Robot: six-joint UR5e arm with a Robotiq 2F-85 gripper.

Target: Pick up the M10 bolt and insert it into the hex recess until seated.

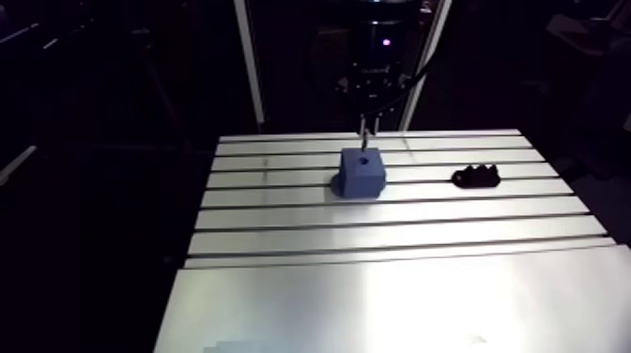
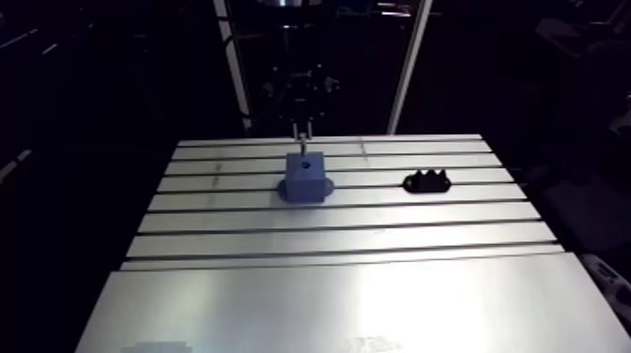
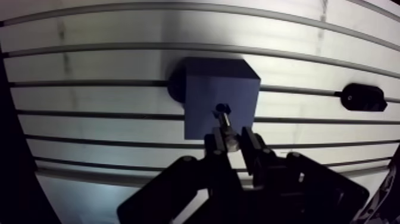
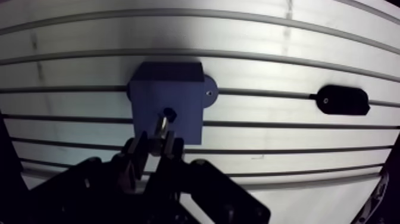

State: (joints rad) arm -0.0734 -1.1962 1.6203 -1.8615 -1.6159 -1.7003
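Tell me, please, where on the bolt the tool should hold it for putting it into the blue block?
By its upper end, from above, as the tool holds it now: the bolt hangs in its grip with its lower end free and pointing at the hole in the top of the blue block.

Dark surroundings, bright glare across the table (image 1: 394, 282), slots (image 3: 178, 46) bowed in the wrist view, jaws silhouetted

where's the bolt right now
In the wrist view the bolt is gripped in the claw, its tip right over the hole in the blue block.
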